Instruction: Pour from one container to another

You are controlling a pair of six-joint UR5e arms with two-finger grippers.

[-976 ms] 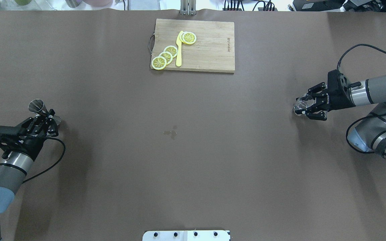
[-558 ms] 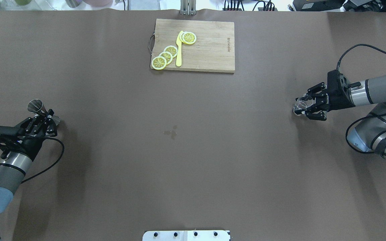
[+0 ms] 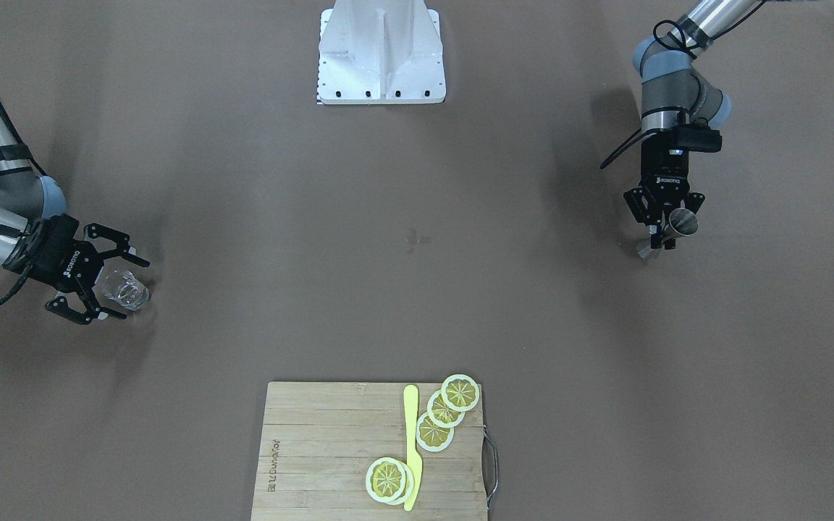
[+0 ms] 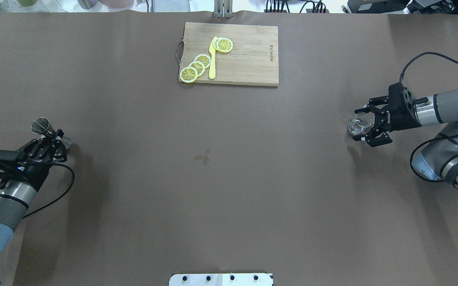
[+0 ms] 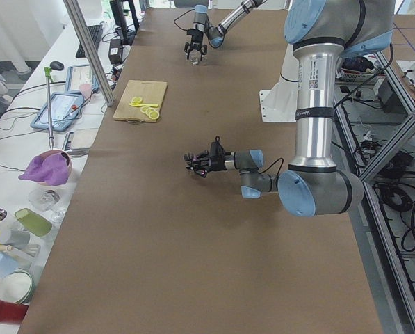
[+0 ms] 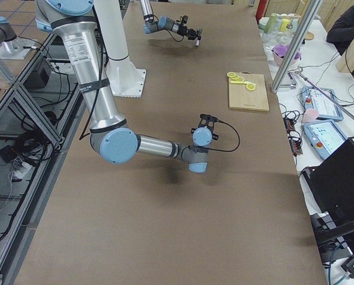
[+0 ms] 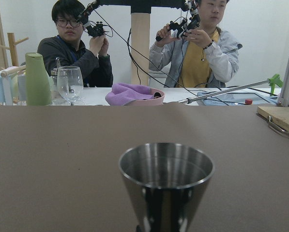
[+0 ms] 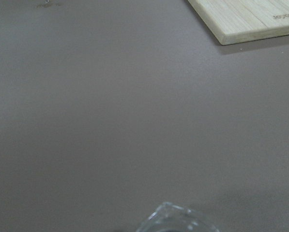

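A steel jigger (image 4: 40,125) stands upright in my left gripper (image 4: 54,138), which is shut on its narrow waist at the table's left side. The front view shows the jigger (image 3: 680,221) and that gripper (image 3: 660,235) on its right. The jigger's upper cup (image 7: 166,176) fills the lower middle of the left wrist view. At the table's right side a clear glass (image 4: 358,124) sits between the fingers of my right gripper (image 4: 361,124), which is wide open around it. The glass (image 3: 126,290) and right gripper (image 3: 120,289) show at the front view's left. Only the glass rim (image 8: 178,220) shows in the right wrist view.
A wooden cutting board (image 4: 249,59) lies at the far middle, with lemon slices (image 4: 197,66) and a yellow knife (image 4: 212,59) on it. A small stain (image 4: 203,157) marks the brown table centre. The robot base (image 3: 381,54) stands at the near edge. Operators sit beyond the table.
My right gripper has turned at the wrist and opened wide around the glass, which stayed in place. My left gripper with the jigger has barely moved.
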